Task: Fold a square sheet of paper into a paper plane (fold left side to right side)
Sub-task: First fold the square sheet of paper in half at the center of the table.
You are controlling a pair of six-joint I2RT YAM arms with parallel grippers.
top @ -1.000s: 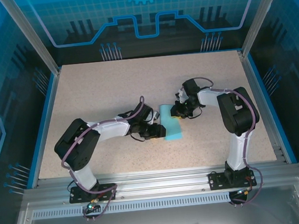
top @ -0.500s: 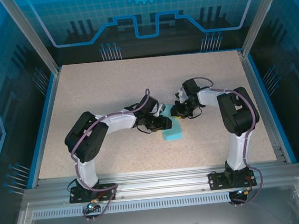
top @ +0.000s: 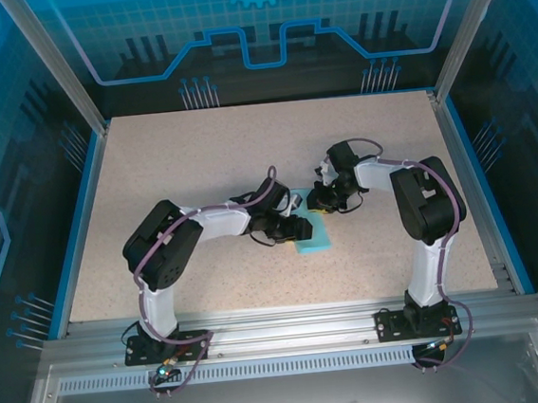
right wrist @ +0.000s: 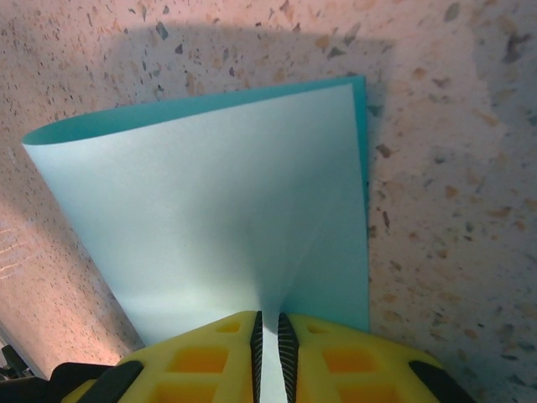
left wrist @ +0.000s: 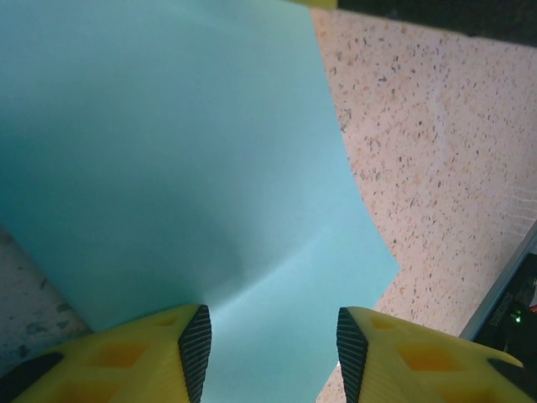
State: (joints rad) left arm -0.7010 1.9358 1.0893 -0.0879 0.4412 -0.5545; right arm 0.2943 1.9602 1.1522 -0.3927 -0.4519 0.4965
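Note:
The square sheet of paper (top: 316,241) is light blue and lies doubled over near the table's middle. My right gripper (top: 319,202) is at its far end, shut on the upper layer's edge. In the right wrist view the paper (right wrist: 210,193) rises into the nearly closed jaws (right wrist: 268,336), with its fold curling open at the left. My left gripper (top: 298,227) reaches in from the left over the sheet. In the left wrist view its fingers (left wrist: 273,348) stand open, with the flat paper (left wrist: 185,151) spread beneath and between them.
The speckled beige table (top: 179,162) has a blue raised border and a metal rail along the near edge. Both forearms converge at the middle, with the two grippers close together. Bare tabletop (left wrist: 436,134) shows to the right of the sheet.
My left arm has swung right and forward, bringing its gripper from the sheet's left edge to over the paper. The right gripper has kept still, holding the paper.

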